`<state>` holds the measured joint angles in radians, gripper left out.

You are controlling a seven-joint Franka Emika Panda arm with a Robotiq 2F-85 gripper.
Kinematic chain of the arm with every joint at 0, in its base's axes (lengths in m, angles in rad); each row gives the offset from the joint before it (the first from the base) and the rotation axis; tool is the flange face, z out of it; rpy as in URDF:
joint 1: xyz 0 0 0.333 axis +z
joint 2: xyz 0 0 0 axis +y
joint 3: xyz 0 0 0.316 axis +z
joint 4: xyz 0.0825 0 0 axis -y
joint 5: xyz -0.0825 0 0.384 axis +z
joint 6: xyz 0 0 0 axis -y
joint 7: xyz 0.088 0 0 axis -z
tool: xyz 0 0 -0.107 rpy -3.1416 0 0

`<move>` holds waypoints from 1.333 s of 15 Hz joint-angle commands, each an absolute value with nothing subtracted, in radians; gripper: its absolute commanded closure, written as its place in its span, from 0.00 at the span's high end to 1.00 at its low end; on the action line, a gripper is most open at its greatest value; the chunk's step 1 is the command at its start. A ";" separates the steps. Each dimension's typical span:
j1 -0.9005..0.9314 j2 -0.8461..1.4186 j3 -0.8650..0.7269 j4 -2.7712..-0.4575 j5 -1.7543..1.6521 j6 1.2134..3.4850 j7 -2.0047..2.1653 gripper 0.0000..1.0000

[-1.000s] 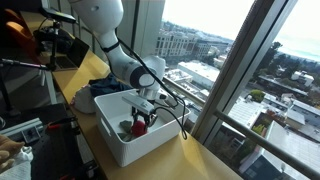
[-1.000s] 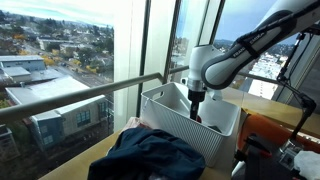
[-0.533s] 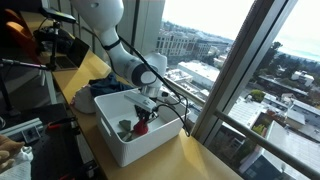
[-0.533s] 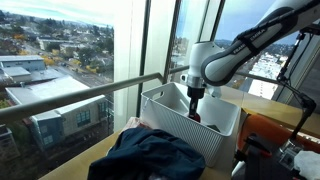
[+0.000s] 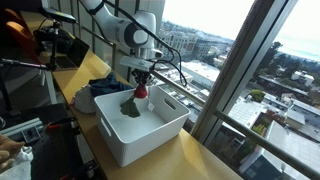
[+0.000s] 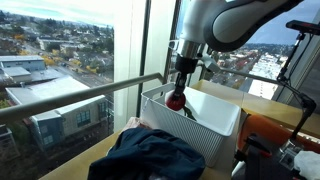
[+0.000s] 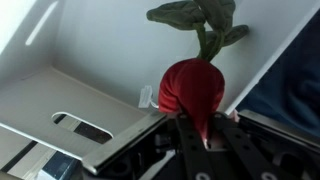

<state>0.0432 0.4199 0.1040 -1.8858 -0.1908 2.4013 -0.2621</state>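
Red toy radish is clamped by its body in the tool, so its green leaves dangle free below; it hangs just above the white bin, which stands at the worktop edge by the window, a dark cloth beside it

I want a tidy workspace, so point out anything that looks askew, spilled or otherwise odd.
The red radish hangs upside down, leaves lowest, pinched by the jaws above the white bin. A dark blue cloth lies crumpled beside the bin. Nothing looks spilled or damaged.
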 commanded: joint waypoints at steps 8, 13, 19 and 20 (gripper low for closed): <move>0.277 0.304 0.269 -1.747 -0.167 2.228 -0.232 0.03; 0.291 0.325 0.275 -1.763 -0.152 2.237 -0.242 0.03; 0.250 0.409 0.253 -1.769 -0.131 2.259 -0.251 0.03; 0.242 0.430 0.249 -1.768 -0.130 2.262 -0.249 0.03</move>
<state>0.2614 0.3817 0.2611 -1.7834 -0.1648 2.2566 -0.2240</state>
